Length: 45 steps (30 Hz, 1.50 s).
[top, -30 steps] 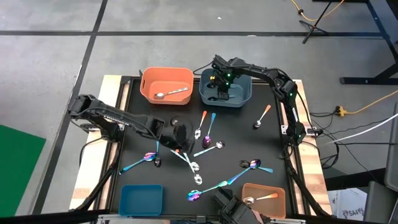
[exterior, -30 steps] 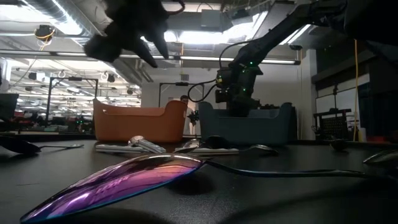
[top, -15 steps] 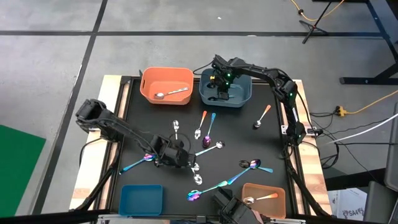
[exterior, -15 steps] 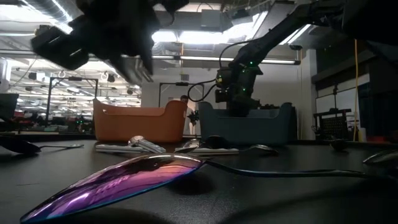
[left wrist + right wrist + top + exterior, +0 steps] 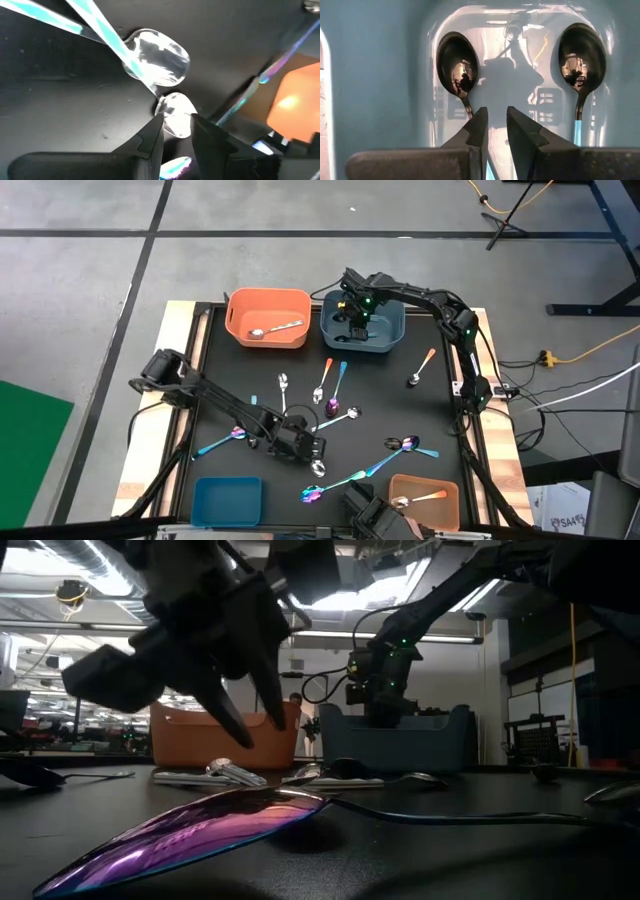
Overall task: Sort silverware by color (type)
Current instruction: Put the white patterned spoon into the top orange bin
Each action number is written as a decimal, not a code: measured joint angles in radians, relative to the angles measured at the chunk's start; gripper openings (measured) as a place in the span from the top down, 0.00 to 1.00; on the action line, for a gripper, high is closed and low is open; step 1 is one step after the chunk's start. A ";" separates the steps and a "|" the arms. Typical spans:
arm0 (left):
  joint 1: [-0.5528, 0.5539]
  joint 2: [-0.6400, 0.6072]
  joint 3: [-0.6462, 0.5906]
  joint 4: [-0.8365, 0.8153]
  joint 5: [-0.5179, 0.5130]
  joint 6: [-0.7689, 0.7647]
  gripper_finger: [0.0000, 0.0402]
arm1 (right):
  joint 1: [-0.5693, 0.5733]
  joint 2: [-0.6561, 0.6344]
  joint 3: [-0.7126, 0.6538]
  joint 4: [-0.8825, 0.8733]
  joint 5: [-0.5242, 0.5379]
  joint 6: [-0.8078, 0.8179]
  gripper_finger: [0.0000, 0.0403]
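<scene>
Spoons lie scattered on the black table: a plain silver one (image 5: 283, 387), orange-handled ones (image 5: 323, 378), teal-handled ones (image 5: 222, 441), and an iridescent one (image 5: 340, 480) near the front. My left gripper (image 5: 308, 448) hangs open just above the middle of the table (image 5: 258, 730). Its fingertips (image 5: 176, 127) stand on either side of a silver spoon bowl (image 5: 175, 112) without touching it. Beside that bowl lies another bowl (image 5: 161, 61) under a teal handle. My right gripper (image 5: 495, 125) stands open by a narrow gap inside the far blue bin (image 5: 363, 327), over two black spoons (image 5: 457, 62).
The far orange bin (image 5: 240, 320) holds a silver spoon (image 5: 272, 332). At the near right, an orange bin (image 5: 445, 502) holds an orange-handled spoon. A blue bin (image 5: 227, 500) stands at the near left. A purple spoon bowl (image 5: 190, 830) lies close to the low camera.
My left gripper has gone down and toward the table's near right, from beside the silver spoon to the crossed spoons at the middle. It has rolled about its own axis on the way. My right gripper has kept still in the blue bin.
</scene>
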State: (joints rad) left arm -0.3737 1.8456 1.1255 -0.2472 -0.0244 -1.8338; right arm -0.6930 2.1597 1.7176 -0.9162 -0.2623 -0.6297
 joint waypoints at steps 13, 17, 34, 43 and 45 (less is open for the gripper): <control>0.000 0.030 0.000 0.017 -0.017 0.002 0.78 | 0.000 0.000 0.000 0.003 0.000 0.000 0.85; 0.000 0.043 0.000 0.021 -0.016 0.002 0.78 | 0.000 0.000 0.000 0.003 0.000 0.000 0.85; 0.000 0.109 0.002 0.065 -0.014 0.002 0.78 | 0.000 0.000 0.000 0.010 0.000 0.000 0.85; 0.000 0.111 0.002 0.060 -0.014 0.001 0.88 | 0.000 0.000 0.000 0.010 0.000 0.000 0.85; 0.000 0.111 0.002 0.059 -0.014 0.001 0.89 | 0.000 0.000 0.000 0.010 0.000 0.000 0.85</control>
State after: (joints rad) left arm -0.3737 1.9568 1.1271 -0.1879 -0.0383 -1.8324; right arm -0.6930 2.1597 1.7176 -0.9062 -0.2626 -0.6300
